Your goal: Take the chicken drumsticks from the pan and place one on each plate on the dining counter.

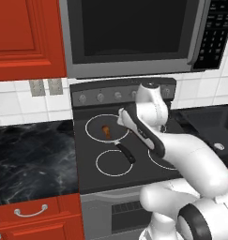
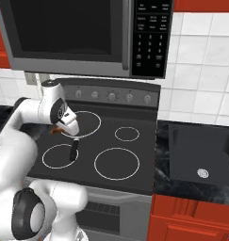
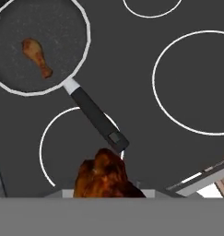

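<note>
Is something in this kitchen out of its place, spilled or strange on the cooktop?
Nothing looks spilled or broken. One small orange-brown drumstick lies in the shallow dark frying pan on the black glass cooktop. A second orange-brown drumstick sits close before the hand camera, at the gripper, above the cooktop.

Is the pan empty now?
No. One chicken drumstick still lies inside the pan on the stove. The gripper holds another drumstick up above the stovetop.

Microwave (image 2: 83,35) keypad (image 2: 152,35) marks too blurred to read
</note>
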Controlling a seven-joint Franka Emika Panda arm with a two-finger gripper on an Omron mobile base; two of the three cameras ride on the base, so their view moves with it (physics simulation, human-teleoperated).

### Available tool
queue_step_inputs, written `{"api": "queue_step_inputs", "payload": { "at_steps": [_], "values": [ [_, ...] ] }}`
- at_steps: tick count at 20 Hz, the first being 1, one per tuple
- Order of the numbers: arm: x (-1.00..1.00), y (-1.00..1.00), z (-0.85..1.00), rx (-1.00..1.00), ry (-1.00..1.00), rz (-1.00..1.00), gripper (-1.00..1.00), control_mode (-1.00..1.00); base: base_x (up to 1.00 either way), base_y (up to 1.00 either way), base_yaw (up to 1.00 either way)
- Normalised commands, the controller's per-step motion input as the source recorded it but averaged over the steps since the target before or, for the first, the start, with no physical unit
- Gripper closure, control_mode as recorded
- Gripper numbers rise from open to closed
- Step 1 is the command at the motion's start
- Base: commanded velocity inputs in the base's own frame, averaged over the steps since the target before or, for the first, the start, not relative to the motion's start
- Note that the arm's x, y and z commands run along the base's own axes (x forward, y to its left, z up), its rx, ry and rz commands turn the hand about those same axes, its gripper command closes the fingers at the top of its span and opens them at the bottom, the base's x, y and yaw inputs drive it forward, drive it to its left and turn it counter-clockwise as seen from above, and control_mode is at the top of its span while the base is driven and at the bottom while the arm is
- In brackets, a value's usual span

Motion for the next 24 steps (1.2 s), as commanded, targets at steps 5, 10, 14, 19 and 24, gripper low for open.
{"api": "queue_step_inputs", "payload": {
  "at_steps": [5,10,14,19,24],
  "values": [
    [-1.0,0.0,0.04,0.04,0.06,-0.13,1.0,-1.0,0.0,0.0,0.0],
    [-0.98,-0.02,-0.19,0.0,0.03,-0.15,1.0,-1.0,0.0,0.0,0.0],
    [-0.63,0.0,-0.17,0.0,0.04,-0.16,1.0,-1.0,0.0,0.0,0.0],
    [-0.45,0.0,-0.07,0.0,0.01,-0.12,1.0,1.0,-0.13,0.0,-0.04],
    [0.0,0.0,0.0,0.0,0.0,0.0,1.0,1.0,-0.68,-0.09,-0.44]
  ]
}}
